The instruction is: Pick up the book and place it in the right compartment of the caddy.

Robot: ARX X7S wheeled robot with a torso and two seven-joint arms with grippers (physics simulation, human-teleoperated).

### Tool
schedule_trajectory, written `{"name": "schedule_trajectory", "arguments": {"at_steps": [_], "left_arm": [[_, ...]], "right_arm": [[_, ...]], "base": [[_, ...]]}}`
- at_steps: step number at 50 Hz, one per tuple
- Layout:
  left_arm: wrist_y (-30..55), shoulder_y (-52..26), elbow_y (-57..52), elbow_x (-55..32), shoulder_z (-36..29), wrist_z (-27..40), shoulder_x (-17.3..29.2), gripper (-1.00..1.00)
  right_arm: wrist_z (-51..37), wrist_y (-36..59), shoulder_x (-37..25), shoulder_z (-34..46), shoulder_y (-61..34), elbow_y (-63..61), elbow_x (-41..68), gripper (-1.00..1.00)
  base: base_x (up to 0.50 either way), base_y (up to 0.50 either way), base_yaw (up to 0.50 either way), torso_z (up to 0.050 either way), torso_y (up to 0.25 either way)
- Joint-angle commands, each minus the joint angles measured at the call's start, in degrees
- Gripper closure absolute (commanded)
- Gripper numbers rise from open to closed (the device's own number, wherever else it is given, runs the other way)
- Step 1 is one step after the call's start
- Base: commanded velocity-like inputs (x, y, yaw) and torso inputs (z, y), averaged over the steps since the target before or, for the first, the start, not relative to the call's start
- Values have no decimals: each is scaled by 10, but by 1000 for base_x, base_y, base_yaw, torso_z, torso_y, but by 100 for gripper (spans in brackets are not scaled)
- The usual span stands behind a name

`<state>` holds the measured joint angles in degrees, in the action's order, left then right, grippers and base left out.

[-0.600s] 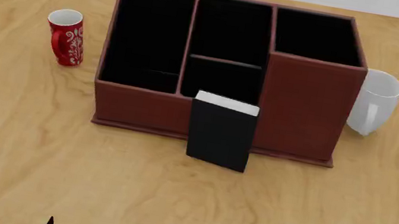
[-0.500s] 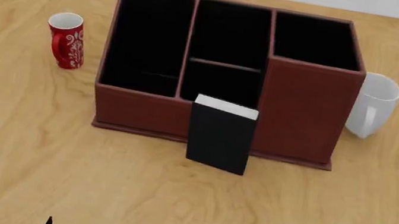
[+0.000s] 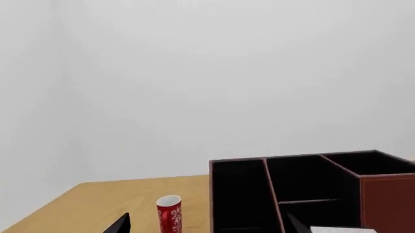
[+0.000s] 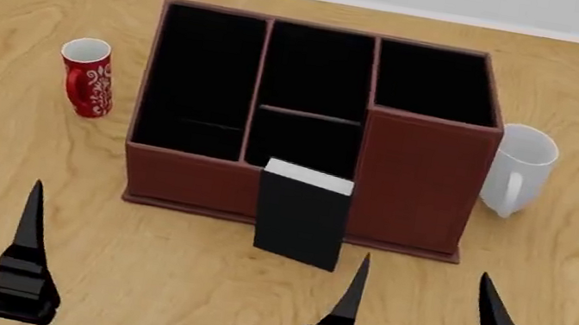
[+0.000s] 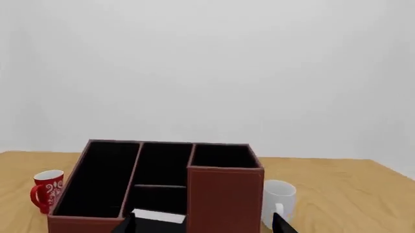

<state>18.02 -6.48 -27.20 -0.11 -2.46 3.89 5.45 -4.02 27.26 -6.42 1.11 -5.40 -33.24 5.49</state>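
Wood-grain table (image 4: 20,172) runs back to a plain pale wall; the caddy (image 4: 193,180) sits in the middle of it, reddish-brown outside and black inside; the right compartment (image 4: 434,82) is its tallest well, at the corner nearest the white mug (image 4: 519,168), which stands just beside that wall; a red patterned mug (image 4: 86,77) stands apart from the caddy's opposite end; the book (image 4: 302,217) stands upright against the caddy's front wall, white page edge up, just in front of the small middle sections; the right gripper (image 4: 420,297) is in front of the caddy, near the book, fingers spread apart and holding nothing; the left gripper (image 4: 27,239) shows only one finger in the head view, so its opening cannot be told.
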Motion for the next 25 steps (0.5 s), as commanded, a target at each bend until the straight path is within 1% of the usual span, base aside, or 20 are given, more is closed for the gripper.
{"name": "schedule_trajectory", "arguments": {"at_steps": [1,7,9,12,14,15,25], "left_arm": [[31,-11,-39,2,-15,11,11,-100],[32,-5,-50,-2,-22,10,17,-100],[27,-4,-45,14,-28,19,21,-100],[28,-2,-47,7,-30,17,21,-100],[28,-2,-48,4,-29,18,23,-100],[28,-2,-50,5,-28,19,24,-100],[22,0,-59,-4,-23,28,28,-100]], "right_arm": [[2,53,-22,-7,0,-65,21,-100],[0,62,-26,-15,3,-85,33,-100],[0,59,-26,-17,4,-87,36,-100],[1,51,-26,-16,6,-84,39,-100],[15,47,-35,-2,8,-83,41,-100],[5,54,-38,7,6,-82,24,-100],[14,48,-39,3,6,-77,48,-100]], "base": [[0,-500,0,50,0],[16,-500,0,50,0],[47,-500,0,50,0],[121,-497,0,50,0],[309,-402,0,50,0],[406,-289,0,50,0],[429,-284,0,50,0]]}}
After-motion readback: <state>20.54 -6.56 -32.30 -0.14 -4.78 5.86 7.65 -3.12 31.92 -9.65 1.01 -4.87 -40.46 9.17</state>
